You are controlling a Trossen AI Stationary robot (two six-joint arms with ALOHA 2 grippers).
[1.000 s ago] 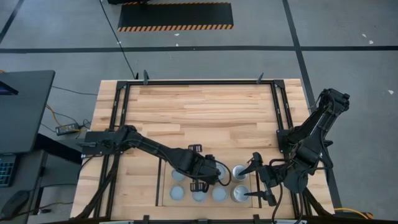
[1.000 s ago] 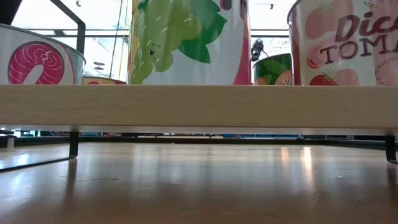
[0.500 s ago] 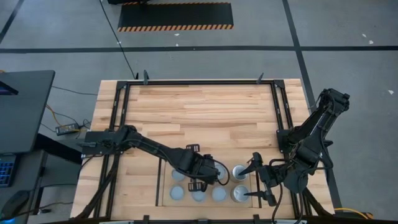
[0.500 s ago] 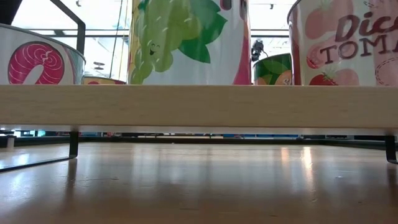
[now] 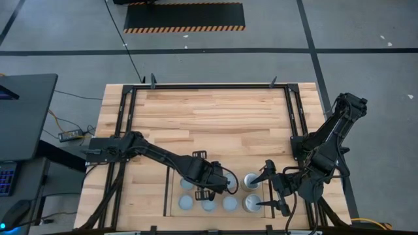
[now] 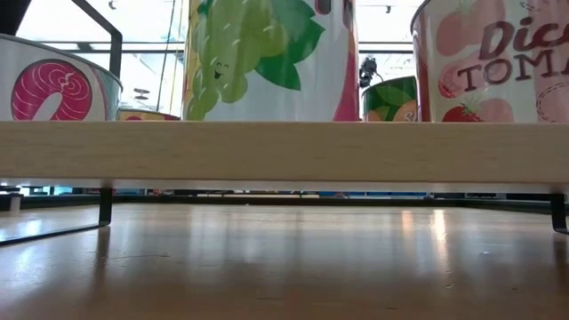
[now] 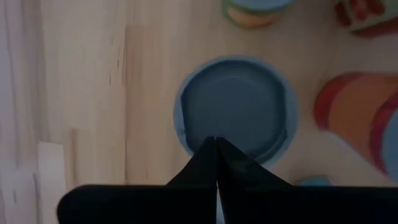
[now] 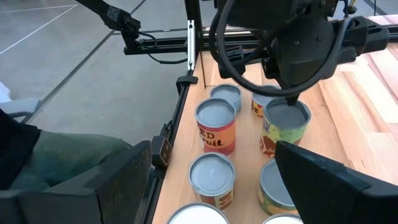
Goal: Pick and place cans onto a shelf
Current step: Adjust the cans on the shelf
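Note:
Several round cans stand in two rows in the light-wood shelf (image 5: 175, 194) at the table's near edge; the low view shows their labels above the shelf's front board (image 6: 284, 151). My left gripper (image 5: 208, 180) is shut, pointing down over the grey top of a green-labelled can (image 8: 285, 124) in the far row, which is also in the left wrist view (image 7: 233, 109). My right gripper (image 5: 270, 188) is open and empty, level at the shelf's right end, facing the cans (image 8: 211, 177). My left gripper has its shut fingertips (image 8: 291, 99) at the top of the green-labelled can (image 7: 249, 124), coming from above and pointing down. I cannot tell whether the tips touch the lid or stand just over it. The can stands upright in the shelf.
A black metal frame (image 5: 130, 104) runs round the table's wood top (image 5: 209, 117), with bare wood beyond the shelf. Neighbouring cans (image 8: 216, 124) stand close on each side of the left gripper. A person's leg (image 8: 56, 155) shows beside the table's near edge.
My left gripper has gone a little toward the table's left edge over the far row of cans, staying shut and pointing down. The cans have kept their places.

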